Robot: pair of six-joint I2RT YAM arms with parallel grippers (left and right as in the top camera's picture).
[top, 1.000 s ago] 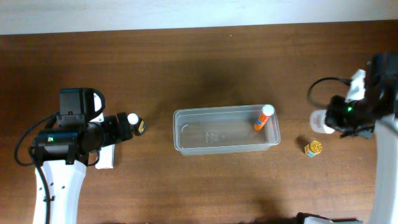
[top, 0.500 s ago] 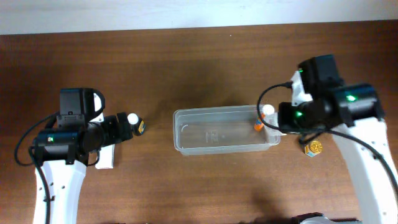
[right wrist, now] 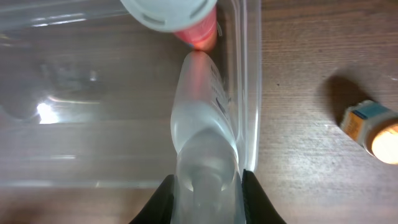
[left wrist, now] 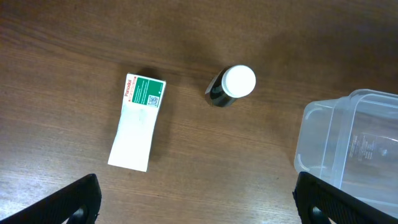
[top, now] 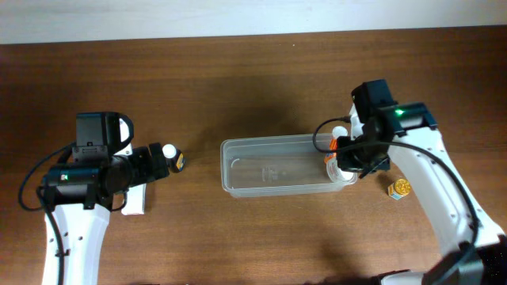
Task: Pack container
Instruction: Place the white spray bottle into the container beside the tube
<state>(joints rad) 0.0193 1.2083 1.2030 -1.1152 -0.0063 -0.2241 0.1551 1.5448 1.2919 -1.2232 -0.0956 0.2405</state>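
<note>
- Clamping a clear bottle (right wrist: pixel 199 124), the right gripper (right wrist: pixel 206 196) holds it inside the container (top: pixel 269 170) — beside an orange tube (right wrist: pixel 196 36).
- Left gripper (left wrist: pixel 208 202) gapes wide near a white box (left wrist: pixel 137 124).

Container (top: pixel 269 144), box (left wrist: pixel 137 124), bottle (left wrist: pixel 230 86) on wooden table (top: pixel 238 79)

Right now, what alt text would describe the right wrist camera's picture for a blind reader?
The right end effector grips a clear bottle inside a clear plastic container, along its wall, pointing at a white-capped orange tube. A small yellow-topped bottle sits outside on the wooden table.
</note>
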